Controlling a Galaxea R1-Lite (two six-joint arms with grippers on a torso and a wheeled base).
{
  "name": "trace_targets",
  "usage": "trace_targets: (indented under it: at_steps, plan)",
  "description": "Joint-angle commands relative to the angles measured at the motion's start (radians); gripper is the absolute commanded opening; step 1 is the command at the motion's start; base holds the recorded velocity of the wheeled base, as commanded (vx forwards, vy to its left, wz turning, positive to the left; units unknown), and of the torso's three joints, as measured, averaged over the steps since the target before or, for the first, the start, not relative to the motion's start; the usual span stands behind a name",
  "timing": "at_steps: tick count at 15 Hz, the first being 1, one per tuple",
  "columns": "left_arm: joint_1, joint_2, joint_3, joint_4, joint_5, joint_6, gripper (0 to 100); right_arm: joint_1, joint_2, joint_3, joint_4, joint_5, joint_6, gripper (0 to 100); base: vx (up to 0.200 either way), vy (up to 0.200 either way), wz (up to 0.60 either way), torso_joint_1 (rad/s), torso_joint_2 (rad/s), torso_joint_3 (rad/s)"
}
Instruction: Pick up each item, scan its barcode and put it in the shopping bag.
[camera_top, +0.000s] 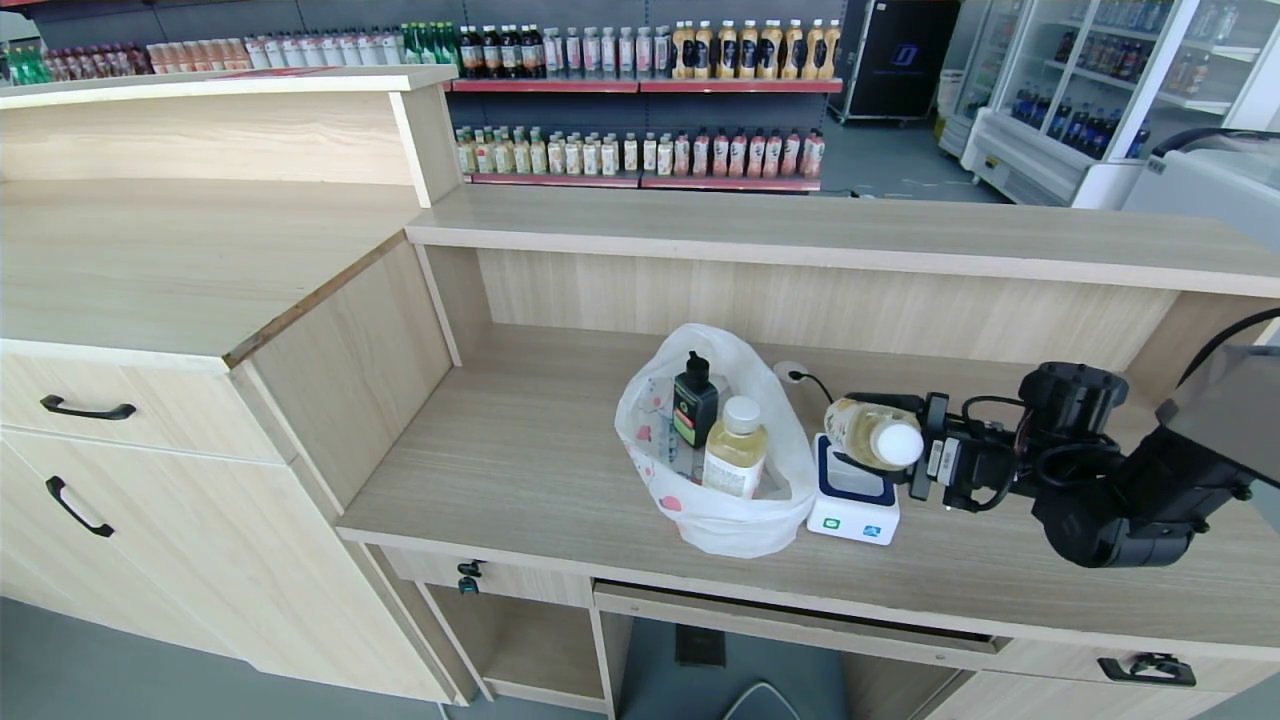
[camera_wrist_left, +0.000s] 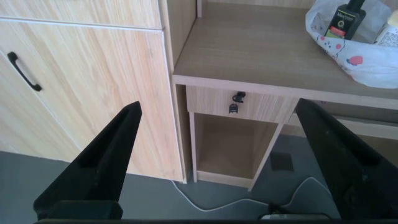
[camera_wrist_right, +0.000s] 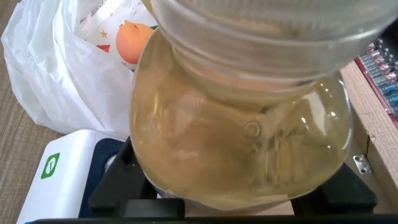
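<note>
Two bottles (camera_top: 735, 455) sat in the shopping bag (camera_top: 720, 525), a third over the scanner (camera_top: 853, 505).
I saw my right gripper (camera_top: 885, 435) clamped on that yellowish bottle (camera_top: 860, 430), held sideways just above it; my left gripper (camera_wrist_left: 219, 106) hung spread wide, facing the drawer (camera_wrist_left: 214, 101).

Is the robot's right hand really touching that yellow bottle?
Touching. In the head view the fingers of the right gripper clamp the bottle, holding it over the scanner.
</note>
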Motion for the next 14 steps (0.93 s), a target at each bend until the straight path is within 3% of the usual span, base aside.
trace_targets:
  at_steps: [1, 3, 5, 6, 7, 9, 10, 11, 14]
  plan:
    - [0.001, 0.002, 0.0, 0.0, 0.0, 0.0, 100, -0.038, -0.152, -0.013, 0.039, -0.008, 0.181, 0, 0.0, 0.0, 0.0, 0.0, 0.0, 0.0]
    - [0.001, 0.002, 0.0, 0.0, 0.0, 0.0, 100, -0.128, -0.353, -0.004, 0.237, -0.025, 0.399, 0, 0.0, 0.0, 0.0, 0.0, 0.0, 0.0]
    - [0.001, 0.002, 0.0, -0.001, 0.0, 0.0, 100, -0.208, -0.477, 0.015, 0.38, -0.11, 0.532, 0, 0.0, 0.0, 0.0, 0.0, 0.0, 0.0]
    - [0.001, 0.002, 0.0, 0.0, 0.0, 0.0, 100, -0.254, -0.526, 0.025, 0.443, -0.208, 0.655, 0, 0.0, 0.0, 0.0, 0.0, 0.0, 0.0]
    - [0.001, 0.002, 0.0, 0.0, 0.0, 0.0, 100, -0.256, -0.543, 0.033, 0.462, -0.479, 0.862, 0, 0.0, 0.0, 0.0, 0.0, 0.0, 0.0]
    - [0.001, 0.002, 0.0, 0.0, 0.0, 0.0, 100, -0.182, -0.503, -0.005, 0.461, -0.878, 1.118, 0, 0.0, 0.0, 0.0, 0.0, 0.0, 0.0]
    - [0.001, 0.002, 0.0, 0.0, 0.0, 0.0, 100, -0.165, -0.477, -0.01, 0.45, -0.978, 1.152, 0, 0.0, 0.0, 0.0, 0.0, 0.0, 0.0]
    - [0.001, 0.002, 0.0, -0.001, 0.0, 0.0, 100, -0.161, -0.468, -0.005, 0.436, -1.012, 1.149, 0, 0.0, 0.0, 0.0, 0.0, 0.0, 0.0]
    - [0.001, 0.002, 0.0, 0.0, 0.0, 0.0, 100, -0.104, -0.405, -0.004, 0.351, -1.183, 1.039, 0, 0.0, 0.0, 0.0, 0.0, 0.0, 0.0]
